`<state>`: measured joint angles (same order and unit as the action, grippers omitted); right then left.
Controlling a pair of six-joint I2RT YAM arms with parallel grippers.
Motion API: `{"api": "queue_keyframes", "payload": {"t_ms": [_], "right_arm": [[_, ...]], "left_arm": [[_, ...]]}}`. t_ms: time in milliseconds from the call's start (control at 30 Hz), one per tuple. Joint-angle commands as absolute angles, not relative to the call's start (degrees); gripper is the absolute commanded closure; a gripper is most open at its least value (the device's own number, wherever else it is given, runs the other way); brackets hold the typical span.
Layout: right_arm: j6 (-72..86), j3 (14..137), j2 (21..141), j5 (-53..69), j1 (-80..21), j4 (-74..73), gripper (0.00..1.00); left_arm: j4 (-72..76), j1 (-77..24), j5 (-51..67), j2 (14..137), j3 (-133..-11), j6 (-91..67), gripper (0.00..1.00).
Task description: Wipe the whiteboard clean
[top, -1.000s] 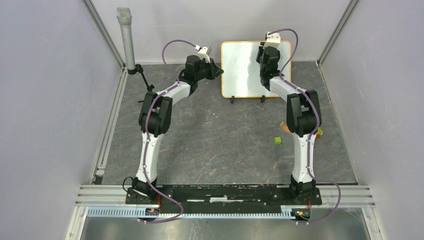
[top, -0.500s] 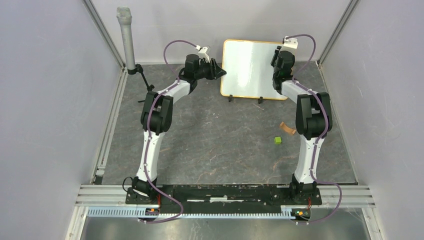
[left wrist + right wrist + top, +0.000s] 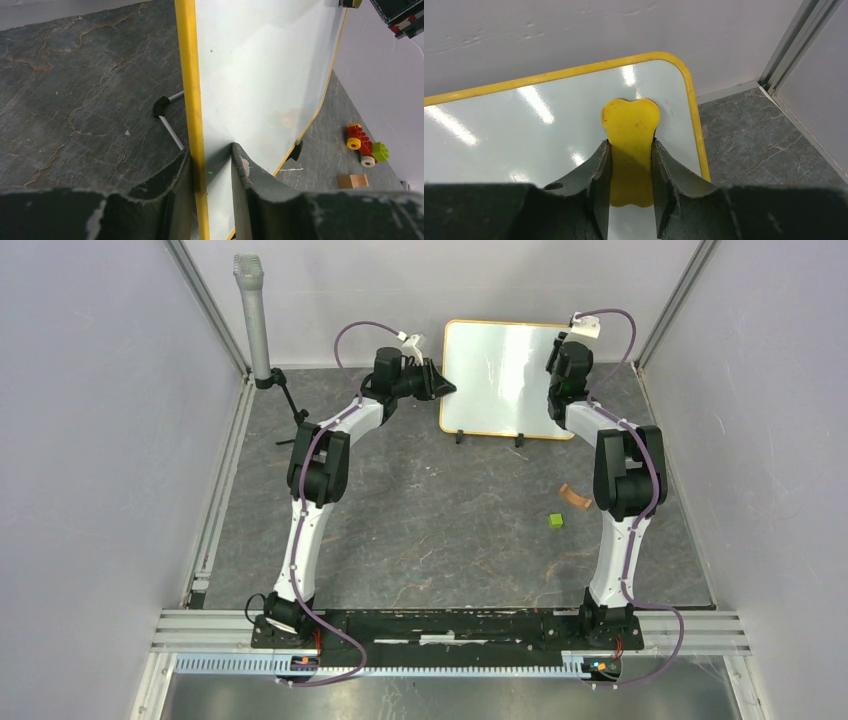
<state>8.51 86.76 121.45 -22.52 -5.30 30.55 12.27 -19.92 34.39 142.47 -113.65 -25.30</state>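
The whiteboard (image 3: 505, 375) stands at the back of the table on two black feet, its orange frame all round and its white face bare of writing. My left gripper (image 3: 440, 388) is shut on the board's left edge; the left wrist view shows the frame (image 3: 192, 100) between my two fingers. My right gripper (image 3: 556, 375) is shut on a yellow eraser (image 3: 630, 150) and holds it flat against the board's upper right corner (image 3: 674, 62).
A brown block (image 3: 574, 497) and a green block (image 3: 555, 522) lie on the dark table right of centre. A toy car (image 3: 364, 146) and a wooden block (image 3: 352, 181) show beyond the board. A grey microphone stand (image 3: 254, 315) rises at the back left. Walls close in on both sides.
My right gripper has swept the eraser along the board's top to its upper right corner. The board has tilted slightly. The left gripper has just taken hold of the left edge.
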Motion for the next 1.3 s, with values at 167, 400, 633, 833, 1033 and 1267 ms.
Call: {"api": "queue_keyframes", "payload": {"t_ms": [167,400,633,833,1033,1267], "right_arm": [[8.81,89.07,120.65,-22.2,-9.37,29.62,0.67],[9.06,88.24,120.63,-22.72,-12.21,30.49,0.66],[9.0,88.85,120.37,-24.65,-9.08,30.94,0.66],[10.22,87.82,120.55,-25.03,-5.54,30.23,0.66],[10.53,86.4,120.0,-23.7,-4.34,30.41,0.66],[9.62,89.06,122.18,-23.53,-9.02,29.28,0.66]], "left_arm": [[7.74,-20.35,28.25,141.25,-114.62,-20.08,0.82],[6.49,-20.73,25.48,140.39,-114.14,-18.03,0.88],[6.16,-20.91,23.74,139.75,-113.41,-17.16,0.91],[5.54,-20.84,22.59,139.66,-113.38,-16.7,0.94],[5.23,-20.9,22.3,139.72,-113.47,-16.69,0.96],[5.27,-20.87,22.06,139.5,-113.38,-16.52,0.97]]}}
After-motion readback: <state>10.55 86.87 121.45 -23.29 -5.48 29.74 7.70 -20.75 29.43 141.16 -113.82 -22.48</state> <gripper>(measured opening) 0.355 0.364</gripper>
